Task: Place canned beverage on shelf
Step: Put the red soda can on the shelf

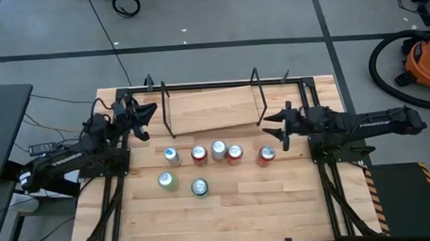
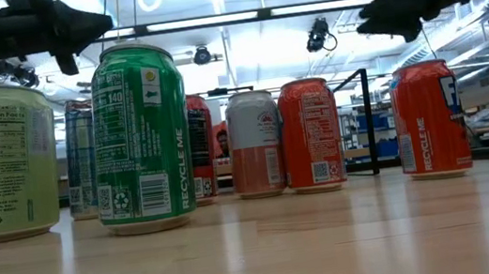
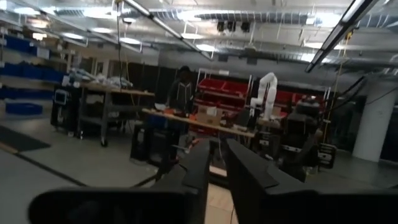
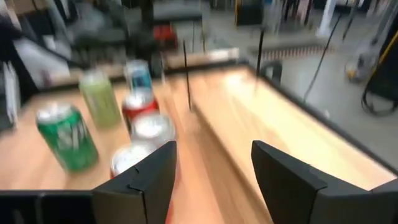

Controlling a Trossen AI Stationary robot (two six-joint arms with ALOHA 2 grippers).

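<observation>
Several beverage cans stand upright on the plank table [image 1: 278, 198]: blue [image 1: 171, 155], red [image 1: 199, 154], silver [image 1: 218, 150], red [image 1: 234, 154] and orange-red [image 1: 266, 155] in a row, with light green [image 1: 167, 181] and green [image 1: 199, 187] nearer. The shelf [image 1: 211, 110], a pale board with thin black rod uprights, stands behind them at the far middle. My left gripper [image 1: 150, 111] hovers off the shelf's left end, fingers [image 3: 216, 146] nearly together, holding nothing. My right gripper [image 1: 268, 125] hovers above the orange-red can, its fingers [image 4: 213, 149] apart and empty.
A black frame [image 1: 313, 93] runs round the table's edges. In the low view the green can [image 2: 138, 137] and the light green can [image 2: 3, 159] stand nearest. Bare planks lie at the near side [image 1: 264, 221]. A person [image 3: 180, 90] is in the room beyond.
</observation>
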